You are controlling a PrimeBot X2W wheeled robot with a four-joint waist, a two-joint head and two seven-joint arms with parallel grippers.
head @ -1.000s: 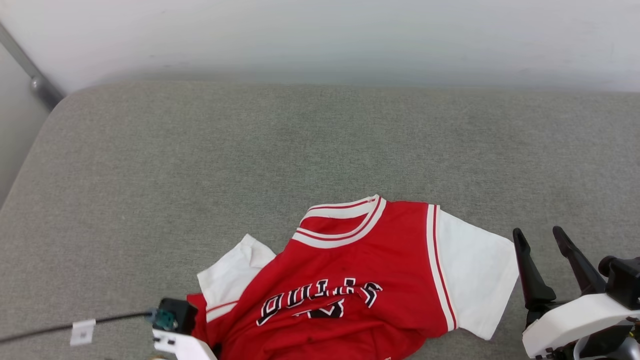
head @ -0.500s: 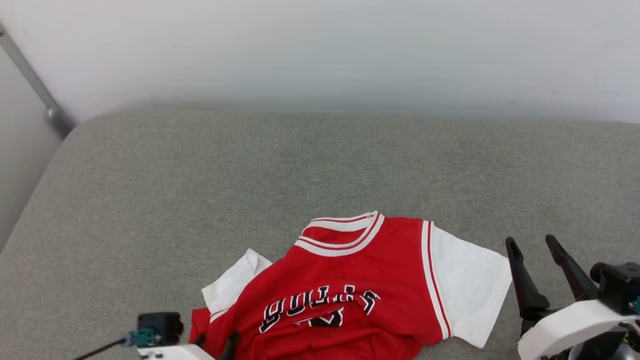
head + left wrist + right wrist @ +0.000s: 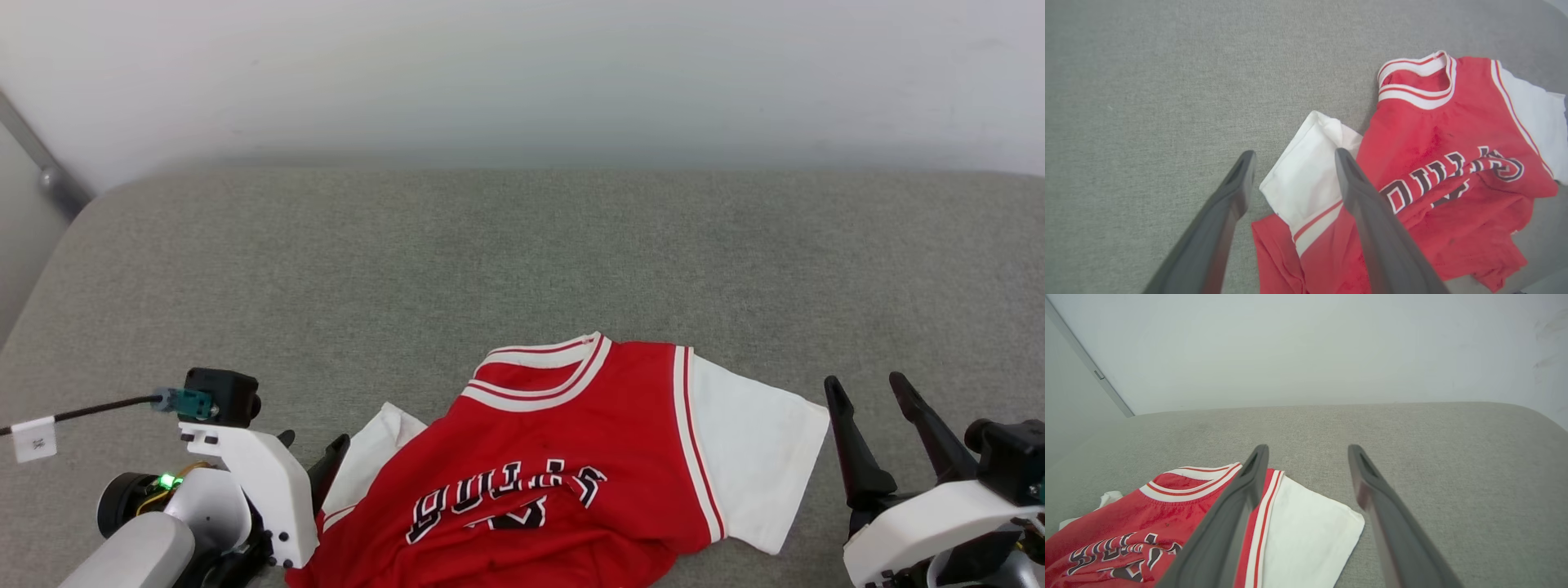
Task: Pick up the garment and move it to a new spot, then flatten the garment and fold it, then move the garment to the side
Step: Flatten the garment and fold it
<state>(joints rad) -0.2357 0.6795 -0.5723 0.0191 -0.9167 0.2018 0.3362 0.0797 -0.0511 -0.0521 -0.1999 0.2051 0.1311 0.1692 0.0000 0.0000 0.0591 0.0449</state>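
Left gripper (image 3: 1294, 154) has let go — garment (image 3: 571, 425) hem cut off below

A wide grey upholstered cushion (image 3: 522, 261), woven and lightly flecked, forms the work surface. Its far edge is rounded, and its far-left corner curves away. Directly behind the cushion rises a plain white wall (image 3: 522, 73), with a soft shadow where the two meet. Just off the cushion's far-left corner, a slanted grey metal bar (image 3: 51, 175) runs against the wall. The light is even and diffuse.
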